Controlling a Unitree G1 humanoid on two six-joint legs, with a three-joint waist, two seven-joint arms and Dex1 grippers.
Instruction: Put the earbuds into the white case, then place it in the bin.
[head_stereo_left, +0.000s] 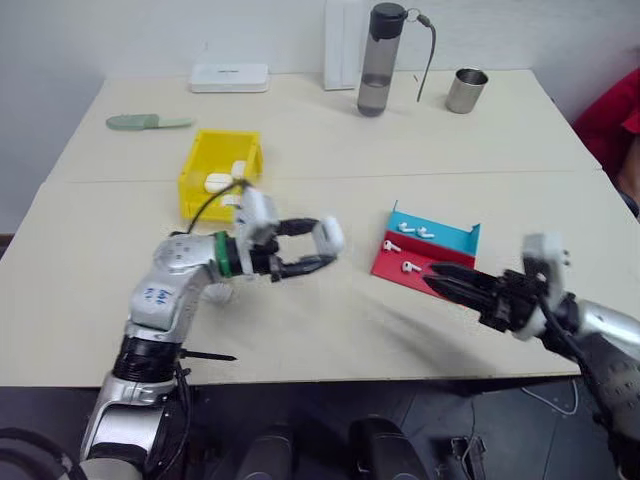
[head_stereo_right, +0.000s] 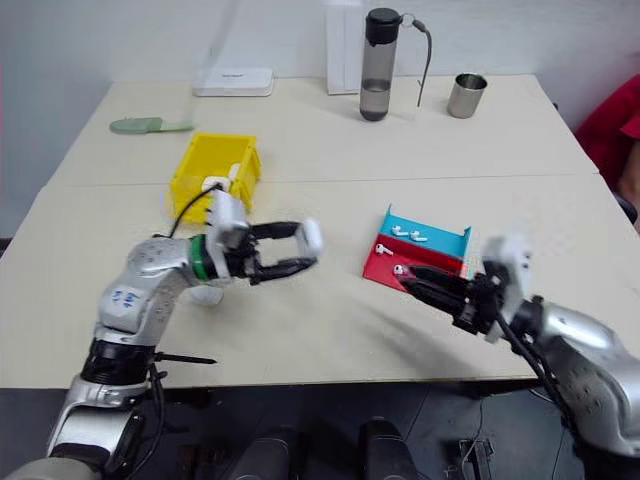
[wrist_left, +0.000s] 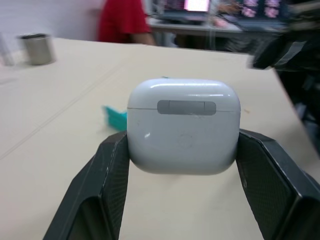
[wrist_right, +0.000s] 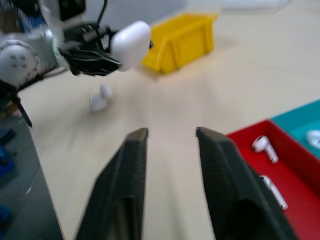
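My left gripper is shut on a white case, lid closed, and holds it level above the table, in front of the yellow bin. White cases lie in the bin. Several earbuds rest in the red and blue tray, two of them on its red half. My right gripper hovers open just in front of the tray's red side, with nothing between its fingers. Another white case lies on the table beside my left forearm.
At the table's far edge stand a dark water bottle, a metal cup, a flat white box and a tall white box. A green object lies far left. A person in red is at the right.
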